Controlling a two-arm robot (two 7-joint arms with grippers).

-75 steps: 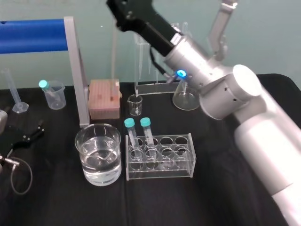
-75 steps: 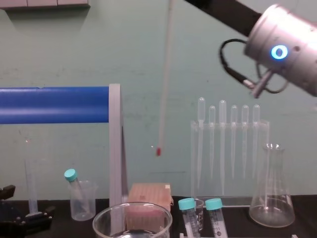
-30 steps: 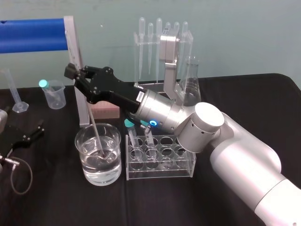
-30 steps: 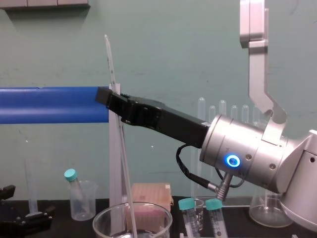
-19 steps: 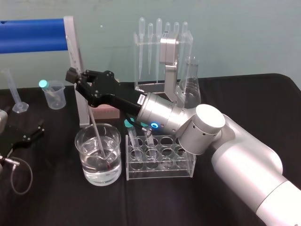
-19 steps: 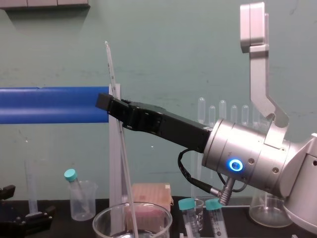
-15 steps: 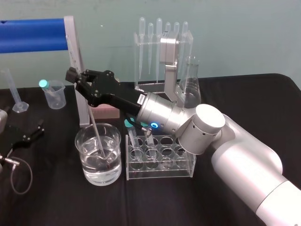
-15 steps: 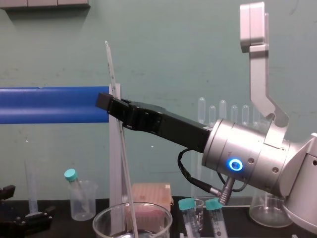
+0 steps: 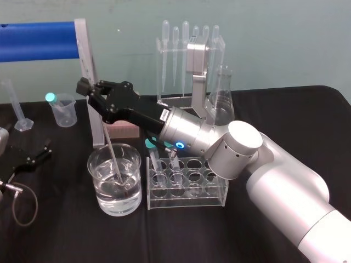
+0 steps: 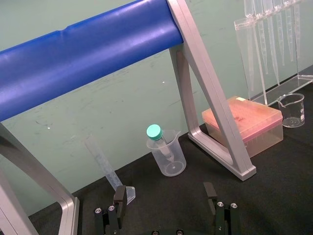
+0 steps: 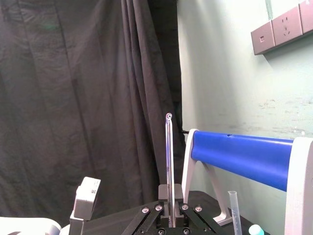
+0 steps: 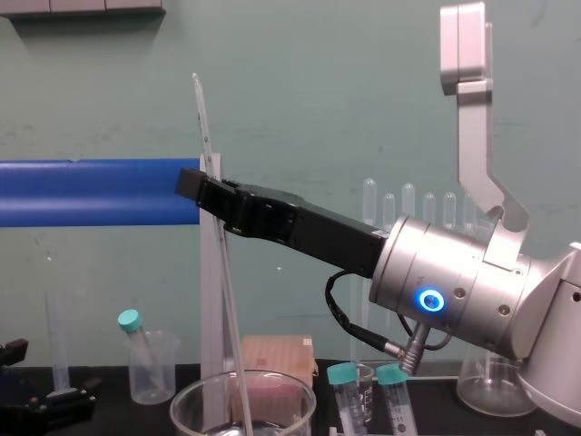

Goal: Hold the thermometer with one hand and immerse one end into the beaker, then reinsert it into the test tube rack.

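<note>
Count's in: three teal-capped tubes, three beakers, one thermometer, one conical flask, one graduated cylinder, one clear tube rack.

I can't read any words or numbers here. The right gripper has a small white sticker, at about 4 o'clock from its tips in the head view, but the print is too tiny. The thermometer has little dark marks, too small to read.
</note>
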